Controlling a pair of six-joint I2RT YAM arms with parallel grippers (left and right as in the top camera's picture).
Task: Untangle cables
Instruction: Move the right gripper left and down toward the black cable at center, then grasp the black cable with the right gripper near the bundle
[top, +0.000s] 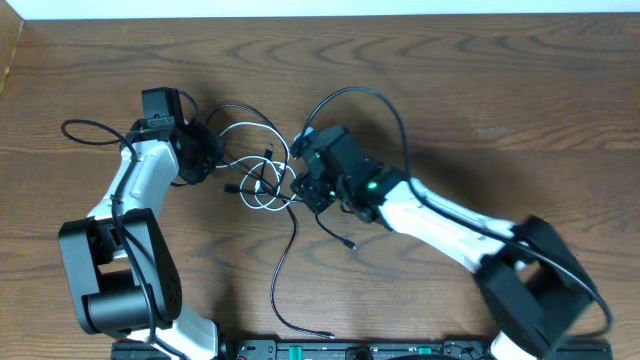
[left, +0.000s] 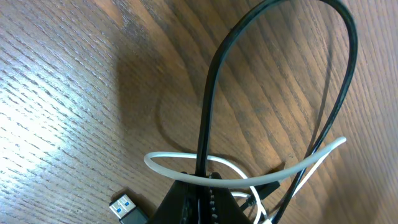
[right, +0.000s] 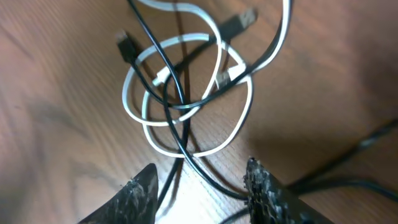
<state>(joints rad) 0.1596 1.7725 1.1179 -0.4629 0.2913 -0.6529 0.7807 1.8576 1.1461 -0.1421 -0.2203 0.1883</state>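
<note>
Cropping hid most of the left gripper (left: 199, 198); it was clamped on the black cable (left: 208, 93), with the white cable (left: 323, 151) draped across. The right gripper (right: 199, 174) stood half apart, gripping nothing, astride black strands of the tangle on the table (top: 520, 90).

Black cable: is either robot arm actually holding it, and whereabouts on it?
Yes. The left end effector is shut on the black cable along its cord, not a plug. The right end effector stands open, holding nothing.

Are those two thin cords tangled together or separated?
Tangled: in the right wrist view the white cable coils in loops that the black cable threads through and crosses.
</note>
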